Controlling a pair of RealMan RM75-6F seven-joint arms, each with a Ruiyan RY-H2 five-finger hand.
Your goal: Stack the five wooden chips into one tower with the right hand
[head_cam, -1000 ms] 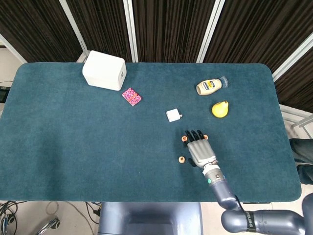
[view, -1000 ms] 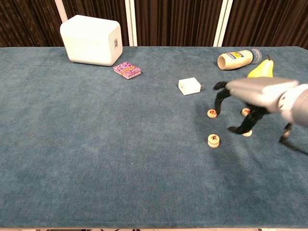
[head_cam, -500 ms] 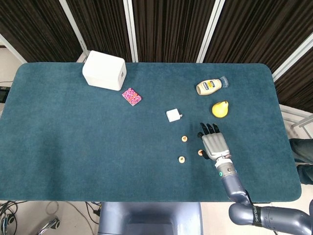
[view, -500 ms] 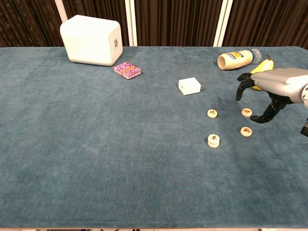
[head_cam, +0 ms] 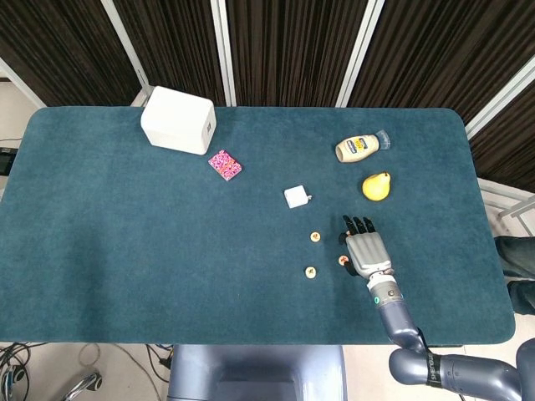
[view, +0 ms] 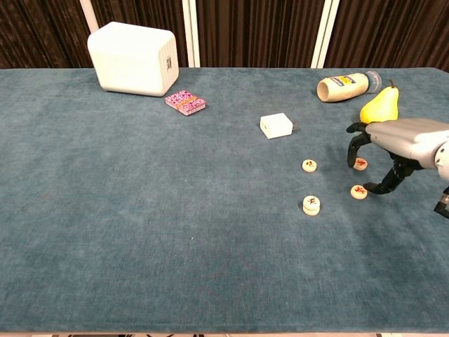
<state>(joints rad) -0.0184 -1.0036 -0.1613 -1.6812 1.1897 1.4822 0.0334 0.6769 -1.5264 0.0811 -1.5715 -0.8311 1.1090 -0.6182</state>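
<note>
Right hand is held empty, fingers spread and curved, arched over two wooden chips. Two-chip stack is seen near on the counter.

Blue table, right hand held over two wooden chips, fingers spread and bent down; two more chips to the left, one a small stack; yellow pear behind
</note>
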